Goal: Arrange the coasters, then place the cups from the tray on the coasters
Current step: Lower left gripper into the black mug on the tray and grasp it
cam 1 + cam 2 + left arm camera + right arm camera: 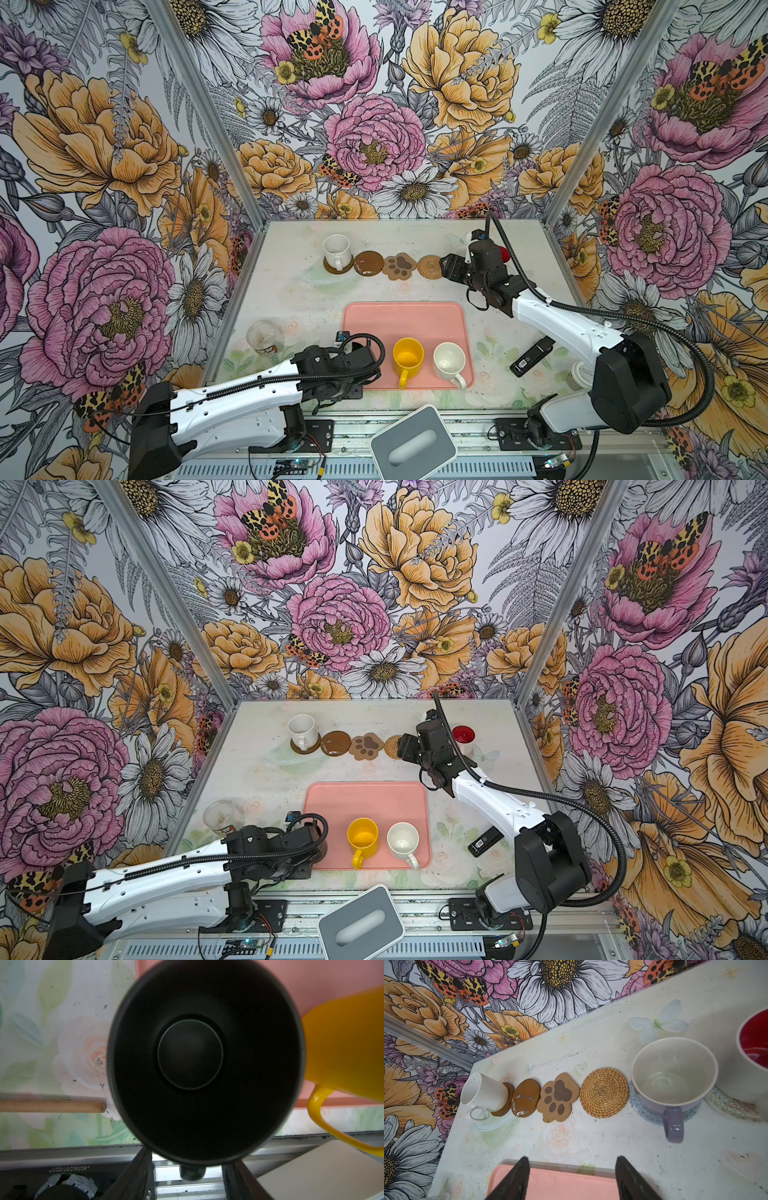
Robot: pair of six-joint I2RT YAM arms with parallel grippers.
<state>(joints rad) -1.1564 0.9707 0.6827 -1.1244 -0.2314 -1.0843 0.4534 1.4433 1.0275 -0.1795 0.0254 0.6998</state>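
Presently the black cup (190, 1053) is seen from above at a corner of the tray (311, 976); whether it rests or is raised cannot be told. Its handle (192, 1173) is straddled by the left gripper (190, 1160), jaws apart with a gap on either side and nothing clamped, probably for a lift by the handle. The yellow cup (408, 355) and cream-white cup (449, 360) are set beside it on the tray. Three coasters are seen bare, judged to be meant for these cups: the brown disc (526, 1098), paw-print coaster (558, 1098) and rattan coaster (604, 1092). The right gripper (572, 1159) is held open and empty nearby. The black cup is shown best by the left wrist view, being mostly hidden under the arm in both top views. The lavender cup (672, 1076) on the grey-blue coaster (648, 1115) is shown only by the right wrist view.
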